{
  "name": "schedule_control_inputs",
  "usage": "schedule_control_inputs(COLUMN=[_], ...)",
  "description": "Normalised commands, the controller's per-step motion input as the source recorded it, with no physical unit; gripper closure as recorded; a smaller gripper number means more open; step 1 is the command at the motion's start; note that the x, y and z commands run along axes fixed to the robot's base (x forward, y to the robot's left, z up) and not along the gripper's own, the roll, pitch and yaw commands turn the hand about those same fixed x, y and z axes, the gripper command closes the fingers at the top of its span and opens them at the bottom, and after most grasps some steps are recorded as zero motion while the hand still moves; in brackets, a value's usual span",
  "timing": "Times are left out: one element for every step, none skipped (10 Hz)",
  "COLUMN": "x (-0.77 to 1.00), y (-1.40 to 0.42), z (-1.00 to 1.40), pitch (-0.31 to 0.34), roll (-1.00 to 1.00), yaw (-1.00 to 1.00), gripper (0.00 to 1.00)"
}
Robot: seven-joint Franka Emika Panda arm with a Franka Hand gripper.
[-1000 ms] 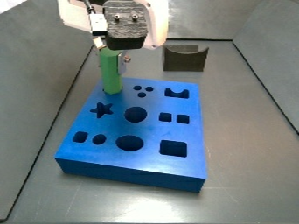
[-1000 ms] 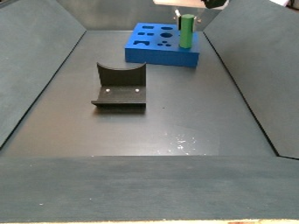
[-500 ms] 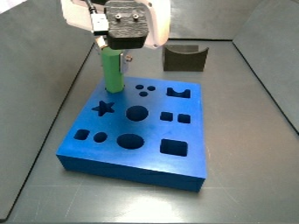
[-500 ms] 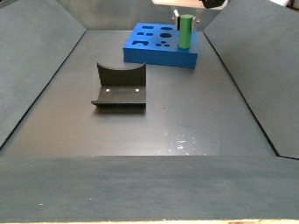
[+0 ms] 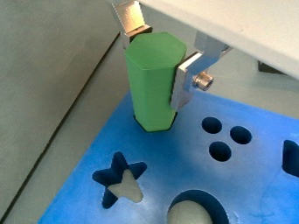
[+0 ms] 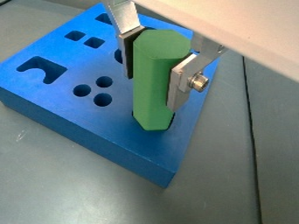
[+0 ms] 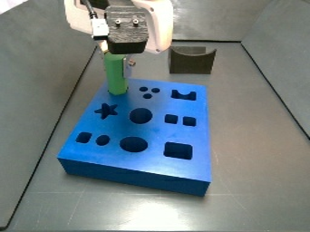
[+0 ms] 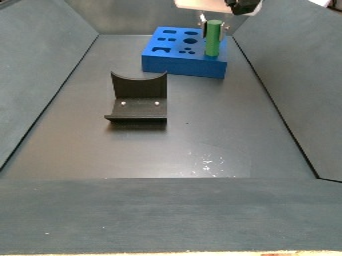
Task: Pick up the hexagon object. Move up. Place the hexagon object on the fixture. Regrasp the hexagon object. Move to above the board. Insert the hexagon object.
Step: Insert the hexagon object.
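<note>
We judge this the insert step: the claw (image 7: 118, 56), upper left in a side view, pinches the hexagon (image 5: 155, 79) upright, its lower end at the board's (image 7: 194, 172) far-left corner. Next we must line up its facets and press straight down. The hexagon is smooth green plastic; the board matte blue with cut-outs; the dark notched fixture (image 7: 191, 61) stands well apart.

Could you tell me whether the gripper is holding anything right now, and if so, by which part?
Yes: the gripper clamps the bright green hexagonal plastic bar by its upper part, upright, lower end at the blue board.
</note>
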Motion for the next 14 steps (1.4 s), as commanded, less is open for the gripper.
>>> schedule_control_inputs(x=[0.00, 0.01, 0.02, 0.03, 0.05, 0.07, 0.14, 0.17, 0.24, 0.29, 0.40, 0.03, 0.00, -0.05], y=[0.03, 0.05, 0.09, 0.10, 0.09, 0.09, 0.06, 0.05, 0.05, 0.06, 0.05, 0.00, -0.02, 0.00], z=[-1.00, -1.00, -1.00, -1.00, -1.00, -1.00, -1.00, -1.00, -1.00, -1.00, -1.00, 0.00, -0.50, -1.00], pitch=[0.000, 0.000, 0.000, 0.000, 0.000, 0.000, 0.000, 0.000, 0.000, 0.000, 0.000, 0.129, -0.357, -0.089], roll=[0.04, 0.04, 0.04, 0.04, 0.03, 0.03, 0.03, 0.02, 0.00, 0.00, 0.00, 0.08, 0.02, 0.07], yaw=[-0.09, -0.08, -0.01, 0.00, 0.00, 0.00, 0.00, 0.00, 0.00, 0.00, 0.05, 0.00, 0.00, -0.03], gripper=[1.00, 1.00, 1.00, 1.00, 1.00, 1.00, 1.00, 1.00, 1.00, 1.00, 1.00, 1.00, 1.00, 1.00])
